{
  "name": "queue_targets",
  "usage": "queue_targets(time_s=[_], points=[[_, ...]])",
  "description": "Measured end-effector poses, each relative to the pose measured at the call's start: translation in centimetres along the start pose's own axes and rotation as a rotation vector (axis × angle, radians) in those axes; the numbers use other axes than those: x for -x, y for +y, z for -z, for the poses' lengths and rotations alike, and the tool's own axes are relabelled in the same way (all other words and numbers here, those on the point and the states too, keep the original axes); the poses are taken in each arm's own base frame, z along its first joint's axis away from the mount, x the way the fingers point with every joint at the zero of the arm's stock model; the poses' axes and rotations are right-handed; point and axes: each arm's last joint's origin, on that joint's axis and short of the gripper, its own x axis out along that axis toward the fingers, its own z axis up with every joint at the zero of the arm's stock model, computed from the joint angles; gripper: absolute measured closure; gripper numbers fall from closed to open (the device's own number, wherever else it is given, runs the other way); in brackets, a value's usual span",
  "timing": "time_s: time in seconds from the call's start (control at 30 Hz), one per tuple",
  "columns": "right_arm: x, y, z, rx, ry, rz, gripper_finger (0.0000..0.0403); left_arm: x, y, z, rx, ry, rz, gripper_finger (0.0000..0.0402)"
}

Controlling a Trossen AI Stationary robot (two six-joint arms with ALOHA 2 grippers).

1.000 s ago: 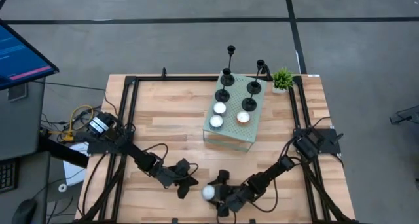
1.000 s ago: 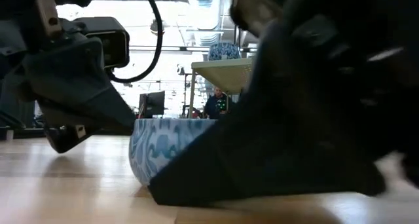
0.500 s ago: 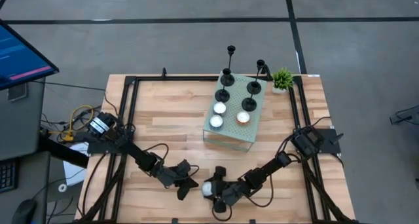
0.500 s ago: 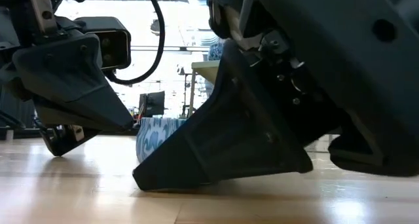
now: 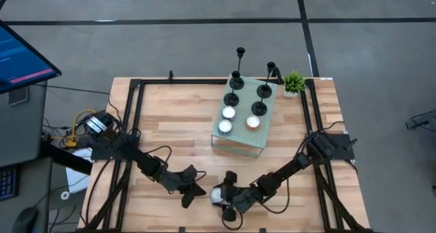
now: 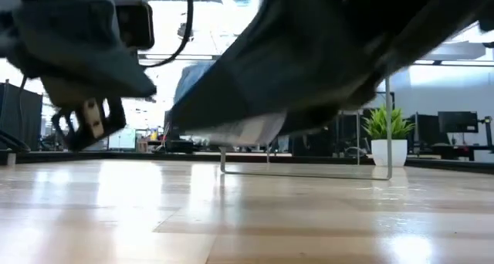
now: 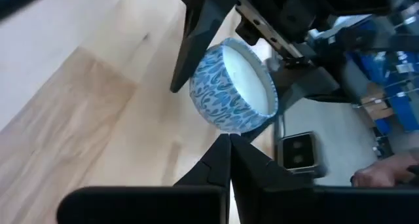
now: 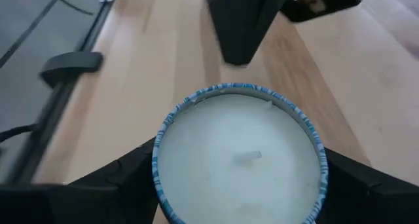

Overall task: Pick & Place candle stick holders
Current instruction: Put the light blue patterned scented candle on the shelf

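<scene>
Several black candle stick holders (image 5: 235, 80) stand on their disc bases on the far half of a raised green tray (image 5: 267, 134) at the table's far right. No gripper touches them. My right gripper (image 5: 219, 195) is at the table's near edge, shut on a white candle in a blue patterned cup (image 8: 239, 158). The cup also shows in the left wrist view (image 7: 232, 86). My left gripper (image 5: 193, 187) is shut and empty just left of the candle, and its fingertips (image 7: 229, 160) point at the cup. My right gripper pinches the candle cup's round wall (image 8: 160, 168) between its two fingers (image 8: 124, 178), one on each opposite side. The fingers come at it low, from the table's right. The cup is lifted clear of the table, its open top still up.
Three white tealights (image 5: 227, 113) sit on the near half of the green tray. A small green potted plant (image 5: 294, 82) stands at the far right corner and shows in the low view (image 6: 384, 133). A black frame (image 5: 133, 117) runs along the table's edges. Bare wood lies left of the tray.
My right gripper has gone up with the candle cup between its fingers. The cup, which stood on the table, is now lifted clear. My left gripper has risen a little beside it.
</scene>
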Motion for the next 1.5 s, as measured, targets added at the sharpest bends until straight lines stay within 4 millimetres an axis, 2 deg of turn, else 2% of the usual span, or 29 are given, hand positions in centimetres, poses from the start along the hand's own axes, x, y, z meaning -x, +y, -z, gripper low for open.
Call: queue_targets(time_s=[0.2, 0.33, 0.63, 0.8, 0.97, 1.17, 1.5], points=[[3.5, 0.4, -2.8, 0.019, 0.028, 0.003, 0.0113, 1.6, -1.4, -1.6, -0.054, -0.059, 0.020, 0.0398], [6.3, -0.3, -4.8, -0.005, 0.072, 0.044, 0.0113, 2.6, -2.3, -2.8, -0.089, -0.132, 0.031, 0.0398], [13.2, -4.0, -8.2, -0.189, 0.133, 0.283, 0.0113, 4.5, -3.7, -4.5, -0.147, -0.219, 0.069, 0.0398], [15.9, -6.9, -9.1, -0.299, 0.148, 0.442, 0.0112, 5.1, -4.1, -4.9, -0.158, -0.233, 0.083, 0.0398], [17.0, -9.7, -10.1, -0.340, 0.142, 0.565, 0.0112, 5.2, -4.1, -5.0, -0.164, -0.233, 0.083, 0.0399], [16.3, -11.9, -10.9, -0.343, 0.151, 0.628, 0.0111, 5.2, -4.1, -4.9, -0.165, -0.228, 0.088, 0.0399], [16.0, -12.4, -10.8, -0.399, 0.154, 0.637, 0.0111, 5.2, -4.2, -4.9, -0.166, -0.224, 0.093, 0.0399]])
